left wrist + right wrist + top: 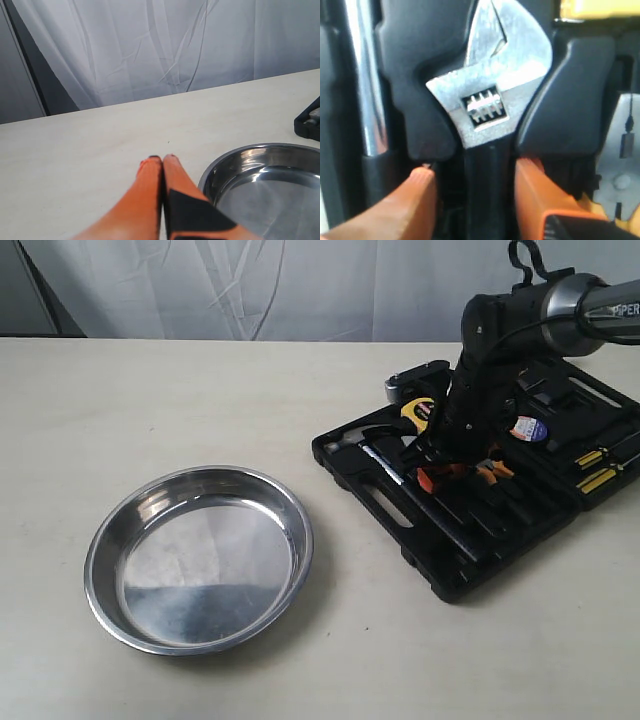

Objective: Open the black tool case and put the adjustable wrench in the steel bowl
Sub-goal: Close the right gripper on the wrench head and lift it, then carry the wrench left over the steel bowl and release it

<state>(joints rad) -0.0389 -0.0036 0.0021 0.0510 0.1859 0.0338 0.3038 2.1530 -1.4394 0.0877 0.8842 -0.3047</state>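
The black tool case point(480, 540) lies open on the right of the table. In its recess rests the adjustable wrench point(490, 100), silver jaw head showing and black handle running back between my right gripper's orange fingers point(415, 200). My right gripper point(476, 169) is open, one finger on each side of the handle, with a gap still showing. In the exterior view the right gripper point(455, 465) is down in the case and hides the wrench. The steel bowl point(200, 555) sits empty at the left front. My left gripper point(162, 159) is shut and empty, beside the bowl point(270, 185).
The case also holds a hammer point(375, 455), a yellow tape measure point(415, 410), orange-handled pliers point(495, 472) and yellow screwdrivers point(600, 470). A chrome shaft point(362, 90) lies next to the wrench recess. A white curtain hangs behind the table. A corner of the case point(310, 122) shows beyond the bowl.
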